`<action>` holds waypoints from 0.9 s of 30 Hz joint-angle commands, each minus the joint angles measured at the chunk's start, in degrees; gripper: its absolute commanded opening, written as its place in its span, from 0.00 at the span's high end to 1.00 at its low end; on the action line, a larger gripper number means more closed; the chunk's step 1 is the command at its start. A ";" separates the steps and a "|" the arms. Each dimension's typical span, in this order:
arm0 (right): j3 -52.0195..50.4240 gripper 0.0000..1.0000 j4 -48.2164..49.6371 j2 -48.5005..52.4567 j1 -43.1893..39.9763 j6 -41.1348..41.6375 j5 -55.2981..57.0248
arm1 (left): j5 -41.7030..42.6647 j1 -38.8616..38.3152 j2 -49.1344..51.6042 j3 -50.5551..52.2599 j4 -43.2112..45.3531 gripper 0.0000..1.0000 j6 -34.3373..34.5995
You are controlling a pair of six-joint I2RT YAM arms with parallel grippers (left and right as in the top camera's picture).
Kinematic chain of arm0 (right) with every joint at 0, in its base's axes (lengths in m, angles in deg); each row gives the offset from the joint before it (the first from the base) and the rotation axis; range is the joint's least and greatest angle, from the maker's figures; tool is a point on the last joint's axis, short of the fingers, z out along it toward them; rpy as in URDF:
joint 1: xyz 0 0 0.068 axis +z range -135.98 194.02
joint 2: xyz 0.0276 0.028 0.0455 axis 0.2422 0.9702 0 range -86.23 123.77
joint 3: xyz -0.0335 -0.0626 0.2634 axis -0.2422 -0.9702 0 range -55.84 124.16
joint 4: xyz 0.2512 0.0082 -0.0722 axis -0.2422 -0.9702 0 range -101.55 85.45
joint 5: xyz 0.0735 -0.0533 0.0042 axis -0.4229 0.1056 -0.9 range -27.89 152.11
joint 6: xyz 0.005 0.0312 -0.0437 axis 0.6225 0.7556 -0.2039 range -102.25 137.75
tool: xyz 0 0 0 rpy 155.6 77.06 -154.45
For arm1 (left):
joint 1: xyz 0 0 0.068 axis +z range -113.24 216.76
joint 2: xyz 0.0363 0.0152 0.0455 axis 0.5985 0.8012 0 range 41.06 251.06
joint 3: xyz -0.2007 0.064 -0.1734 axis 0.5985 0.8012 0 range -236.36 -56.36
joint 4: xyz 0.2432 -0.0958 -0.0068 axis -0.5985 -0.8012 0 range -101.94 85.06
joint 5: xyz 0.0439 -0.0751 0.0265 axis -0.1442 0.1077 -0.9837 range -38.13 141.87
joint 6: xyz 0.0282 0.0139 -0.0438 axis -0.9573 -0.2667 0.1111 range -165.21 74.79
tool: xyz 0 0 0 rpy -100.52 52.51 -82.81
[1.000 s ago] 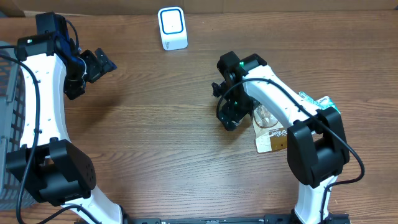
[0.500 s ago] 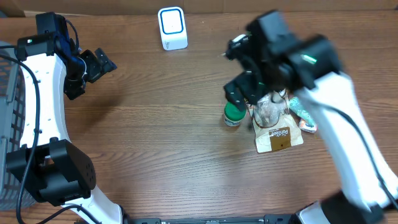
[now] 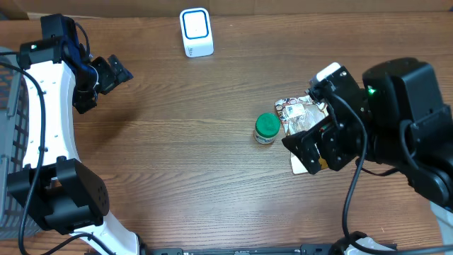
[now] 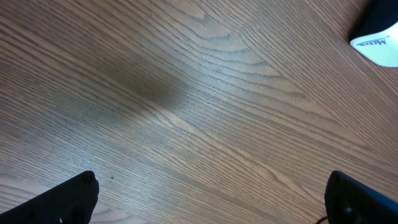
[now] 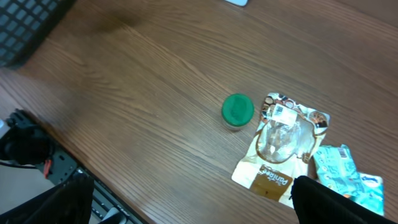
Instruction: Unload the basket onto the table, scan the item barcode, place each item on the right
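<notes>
Evidently choosing its pick, the right tool hangs high over the desk, spread wide and holding nothing. Three items lie loose below it, on the right side within its reach: one green-lidded jar, one pouch just beside the jar, and one blue packet. Which will be scanned cannot be told. One white scanner stands at the far edge, well apart, facing the arms to read a presented barcode. The left tool, also wide and empty, waits aside.
</notes>
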 commanded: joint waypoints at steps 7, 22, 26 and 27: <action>0.70 0.00 0.57 -0.20 -0.28 0.48 -0.28 | -0.35 -0.55 0.66 -0.20 0.02 0.00 -0.48; -30.47 0.00 37.42 -18.51 -11.74 8.81 3.80 | -0.35 -0.55 0.66 -0.20 0.02 0.00 -0.48; -48.63 0.00 52.11 -29.73 -15.56 8.81 2.23 | -0.35 -0.55 0.66 -0.20 0.02 0.00 -0.48; -52.96 0.00 55.47 -32.61 -16.22 8.83 1.88 | -0.35 -0.55 0.66 -0.20 0.02 0.01 -0.48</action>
